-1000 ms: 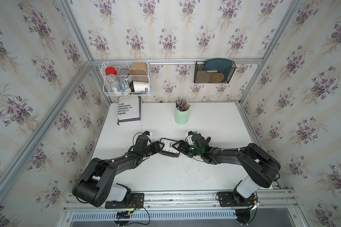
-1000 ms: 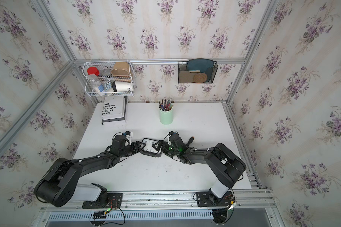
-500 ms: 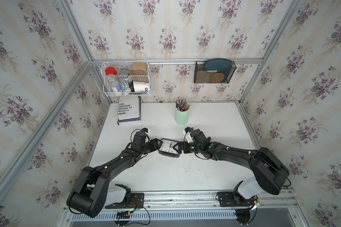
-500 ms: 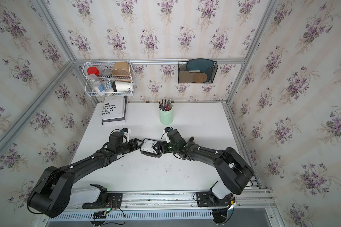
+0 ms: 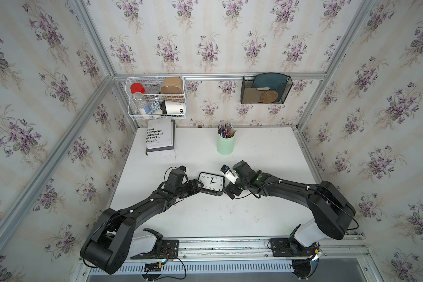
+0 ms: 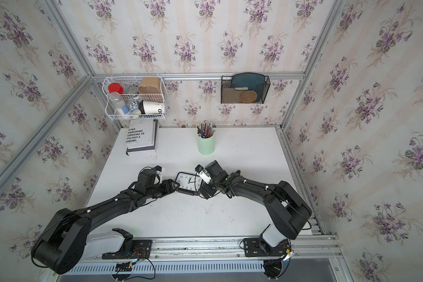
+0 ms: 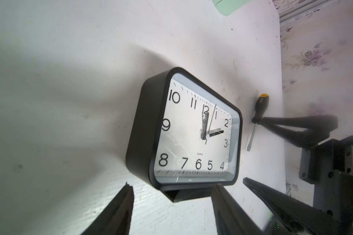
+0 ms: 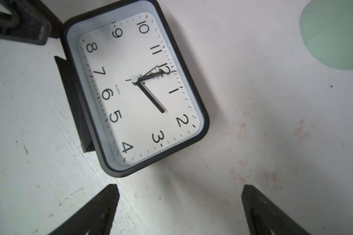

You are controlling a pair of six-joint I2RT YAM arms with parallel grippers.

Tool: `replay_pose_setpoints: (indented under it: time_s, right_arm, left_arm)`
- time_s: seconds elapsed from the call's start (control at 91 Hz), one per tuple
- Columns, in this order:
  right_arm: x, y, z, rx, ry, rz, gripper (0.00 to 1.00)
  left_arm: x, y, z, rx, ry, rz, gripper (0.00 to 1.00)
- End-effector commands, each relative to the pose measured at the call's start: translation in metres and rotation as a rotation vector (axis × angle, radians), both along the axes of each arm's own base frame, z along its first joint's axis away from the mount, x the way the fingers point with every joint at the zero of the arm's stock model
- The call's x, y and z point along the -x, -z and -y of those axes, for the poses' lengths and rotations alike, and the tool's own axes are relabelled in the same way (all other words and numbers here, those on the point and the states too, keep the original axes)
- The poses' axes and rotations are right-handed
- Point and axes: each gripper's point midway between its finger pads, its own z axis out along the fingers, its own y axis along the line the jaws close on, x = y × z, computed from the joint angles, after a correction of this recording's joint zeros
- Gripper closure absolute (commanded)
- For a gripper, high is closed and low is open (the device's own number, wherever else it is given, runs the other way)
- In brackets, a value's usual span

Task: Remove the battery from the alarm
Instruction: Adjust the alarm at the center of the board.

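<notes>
The alarm (image 5: pixel 211 183) (image 6: pixel 189 182) lies face up in the middle of the white table, black case, white dial (image 7: pixel 192 130) (image 8: pixel 139 85). A flat black piece (image 7: pixel 179 195) sticks out from under its lower edge. The battery is hidden. My left gripper (image 5: pixel 198 187) (image 7: pixel 172 195) stands open by the alarm's nine-o'clock side, and nothing is held between its fingers. On the opposite side, my right gripper (image 5: pixel 227 184) (image 8: pixel 178 189) is open wide over bare table, just short of the alarm's three-to-four corner.
A black-handled screwdriver (image 7: pixel 257 116) lies on the table beyond the alarm, close to my right gripper's fingers. A green pen cup (image 5: pixel 225 144) and a book (image 5: pixel 159 138) stand at the back. A wire basket (image 5: pixel 156 97) and a black rack (image 5: pixel 265 89) hang on the wall.
The alarm now shows its dial plainly upward between the two grippers. Both arms have shifted a little, and both sets of jaws stay apart.
</notes>
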Motion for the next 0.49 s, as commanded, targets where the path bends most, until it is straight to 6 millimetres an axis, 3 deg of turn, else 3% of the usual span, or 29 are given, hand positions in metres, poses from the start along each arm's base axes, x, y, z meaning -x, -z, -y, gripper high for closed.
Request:
replay_pose_setpoints:
  time_s: [0.0,0.483]
  right_arm:
    - [0.003,0.004,-0.002,0.052,-0.123,0.037,0.0]
    - [-0.013,0.025,-0.013,0.07,-0.166,-0.004,0.0]
  left_arm:
    - [-0.015,-0.011,0.006,0.023,0.013,0.062,0.37]
    - [-0.055,-0.002,0.012,0.012,0.041,0.079,0.44]
